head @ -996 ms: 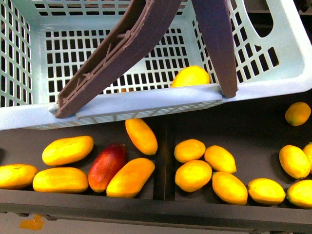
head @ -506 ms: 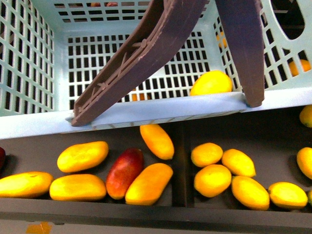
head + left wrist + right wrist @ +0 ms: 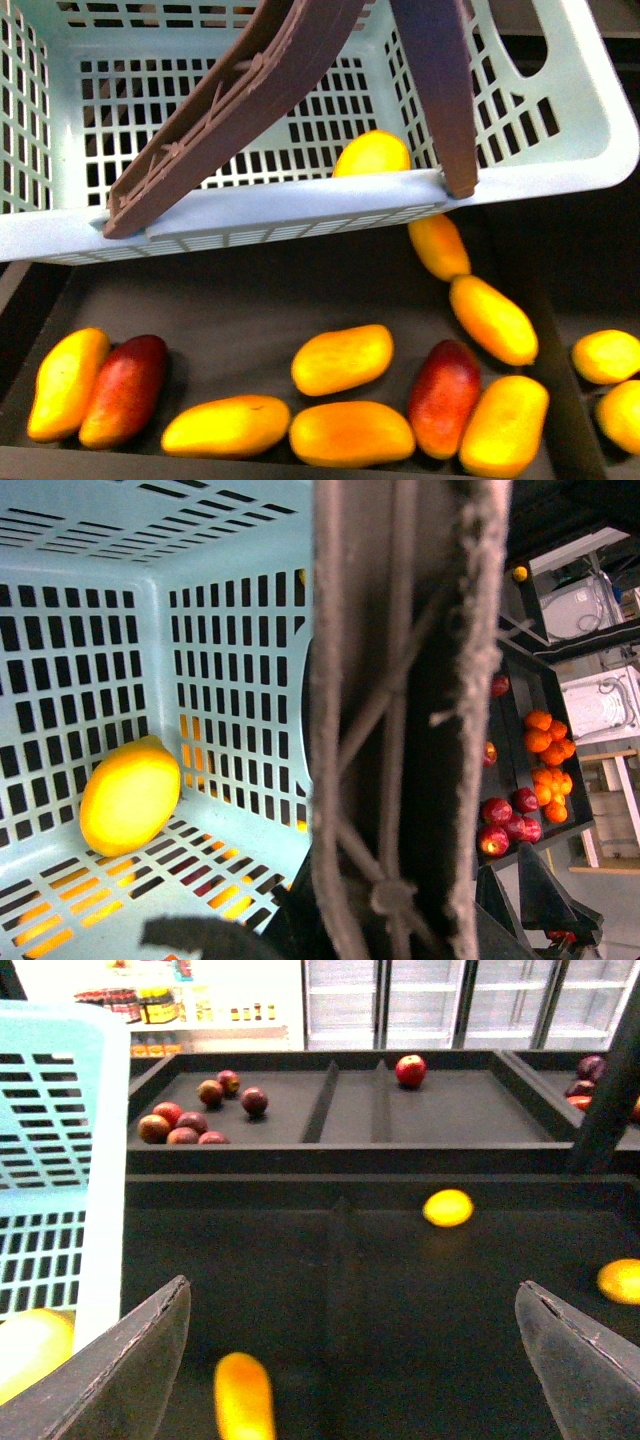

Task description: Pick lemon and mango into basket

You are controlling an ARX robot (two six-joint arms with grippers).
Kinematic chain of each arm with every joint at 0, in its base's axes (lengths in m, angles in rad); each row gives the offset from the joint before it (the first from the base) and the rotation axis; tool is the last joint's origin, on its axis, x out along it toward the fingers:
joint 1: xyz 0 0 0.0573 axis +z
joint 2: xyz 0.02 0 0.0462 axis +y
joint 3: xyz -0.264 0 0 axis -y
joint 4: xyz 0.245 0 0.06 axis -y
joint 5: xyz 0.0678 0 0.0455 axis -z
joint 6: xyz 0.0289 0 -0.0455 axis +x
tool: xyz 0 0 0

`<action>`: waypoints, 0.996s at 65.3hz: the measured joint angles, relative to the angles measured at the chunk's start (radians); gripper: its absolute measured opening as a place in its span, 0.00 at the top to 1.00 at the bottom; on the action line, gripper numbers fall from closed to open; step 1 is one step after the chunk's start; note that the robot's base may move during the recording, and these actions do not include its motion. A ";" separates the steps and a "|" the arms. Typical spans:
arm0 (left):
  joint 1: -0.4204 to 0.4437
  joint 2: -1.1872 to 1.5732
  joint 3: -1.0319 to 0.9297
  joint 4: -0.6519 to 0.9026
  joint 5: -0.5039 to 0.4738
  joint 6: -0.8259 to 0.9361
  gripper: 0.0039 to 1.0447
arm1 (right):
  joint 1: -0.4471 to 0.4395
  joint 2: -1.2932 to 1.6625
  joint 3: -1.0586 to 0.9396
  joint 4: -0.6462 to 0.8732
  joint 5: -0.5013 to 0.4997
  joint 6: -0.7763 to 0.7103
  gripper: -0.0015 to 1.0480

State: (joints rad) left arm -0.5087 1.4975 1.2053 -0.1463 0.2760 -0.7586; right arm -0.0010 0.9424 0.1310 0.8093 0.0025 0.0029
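Right claw (image 3: 352,1360) gapes wide; basket (image 3: 300,205) rim half-hides the lemon (image 3: 372,154).

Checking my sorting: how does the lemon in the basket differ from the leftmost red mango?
The lemon is yellow and short; the red mango is dark red and longer. The lemon lies in the basket; the red mango lies in the tray. Both look smooth-skinned.

No legible text, label, brand or number on anything here.
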 joint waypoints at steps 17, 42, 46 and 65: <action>0.004 -0.001 0.000 0.000 0.007 -0.001 0.96 | 0.002 0.000 -0.002 0.000 -0.010 0.000 0.08; 0.007 -0.005 0.000 -0.001 -0.002 0.003 0.96 | -0.133 0.130 0.209 -0.604 0.095 0.287 0.08; 0.006 -0.005 0.000 -0.001 0.003 0.002 0.96 | -0.195 0.211 0.207 -0.544 0.011 0.254 0.08; -0.003 -0.005 0.000 -0.001 0.012 -0.002 0.96 | -0.476 0.747 0.238 -0.226 -0.237 -0.273 0.08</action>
State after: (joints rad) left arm -0.5114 1.4925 1.2053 -0.1474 0.2878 -0.7605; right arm -0.4774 1.6890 0.3687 0.5835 -0.2348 -0.2699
